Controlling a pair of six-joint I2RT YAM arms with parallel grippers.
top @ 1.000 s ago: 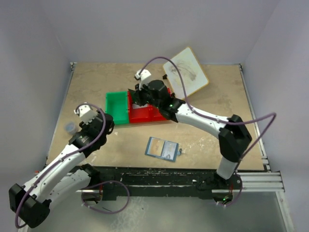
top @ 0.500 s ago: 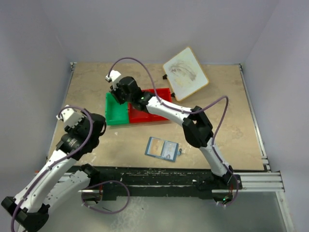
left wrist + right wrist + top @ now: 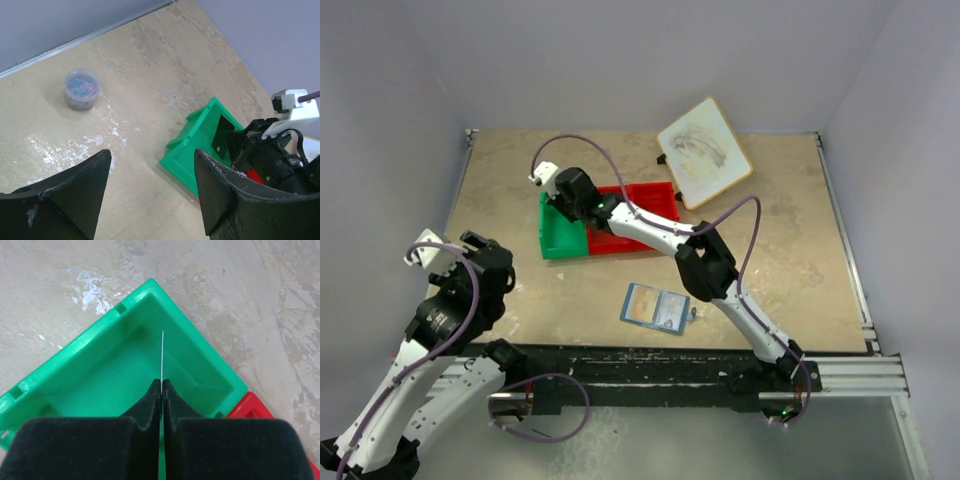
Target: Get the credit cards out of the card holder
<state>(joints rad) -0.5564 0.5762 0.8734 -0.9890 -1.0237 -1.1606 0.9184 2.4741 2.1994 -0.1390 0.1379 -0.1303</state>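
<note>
Right gripper (image 3: 162, 385) pinched a thin dark card (image 3: 222, 136) edge-on above the glossy green plastic bin (image 3: 100, 375). Left gripper (image 3: 150, 185) gaped wide; the pale-blue card holder (image 3: 655, 306) lay unfolded on the counter (image 3: 790, 260).

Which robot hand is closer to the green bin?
Right. The right gripper hangs over the green bin, pinching a dark credit card; the left gripper sits off to the bin's near-left, apart from it.
</note>
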